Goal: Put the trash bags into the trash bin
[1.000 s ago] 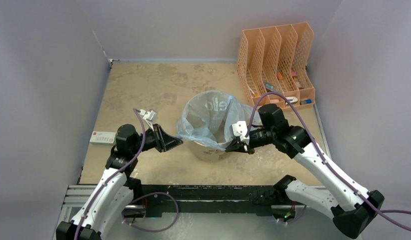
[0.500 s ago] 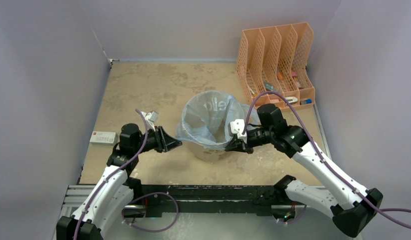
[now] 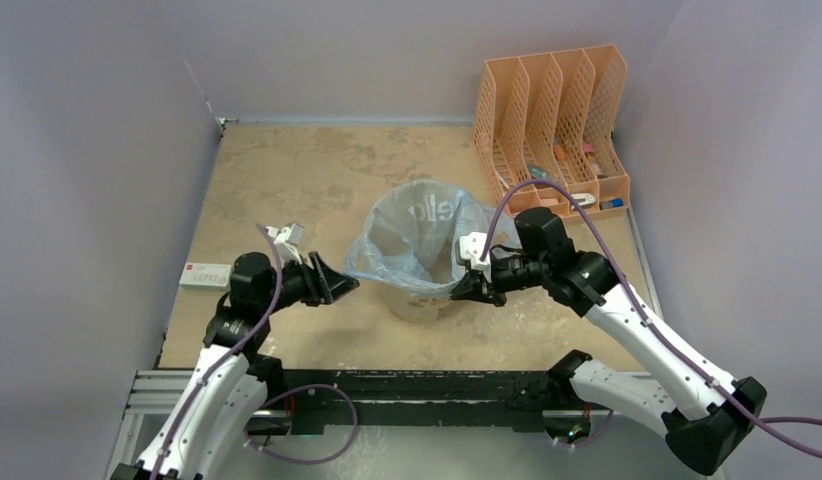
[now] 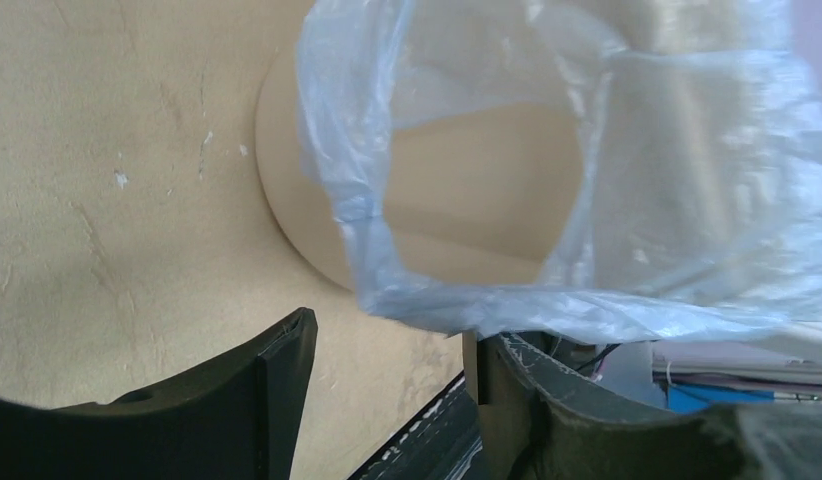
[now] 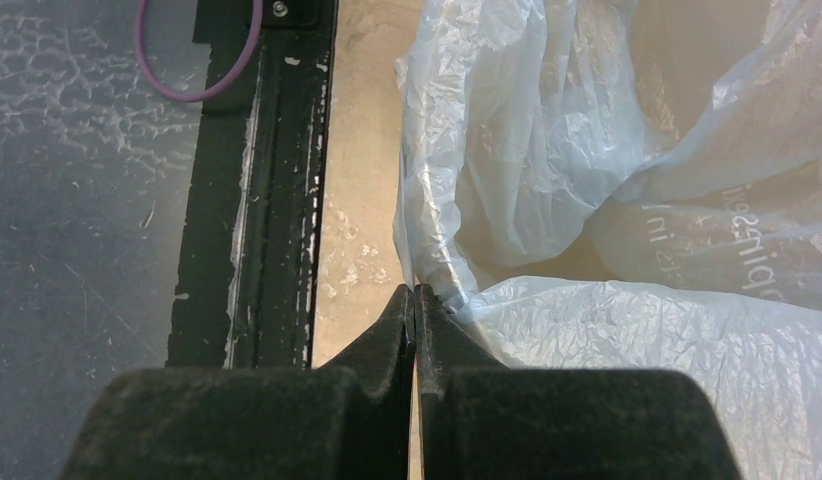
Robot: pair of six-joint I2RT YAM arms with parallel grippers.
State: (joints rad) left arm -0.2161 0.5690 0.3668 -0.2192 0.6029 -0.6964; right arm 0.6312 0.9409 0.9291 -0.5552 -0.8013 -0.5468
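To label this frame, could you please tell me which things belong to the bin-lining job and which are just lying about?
Job: pale-blue trash bag, cream trash bin, right gripper pinching the bag's edge, left gripper open.
Lying about: orange mesh file organizer, small white box.

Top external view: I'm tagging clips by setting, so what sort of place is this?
Probably a robot test cell, not a home: plain lilac walls box in a tan table, and the left arm and right arm are bolted to a metal rail.
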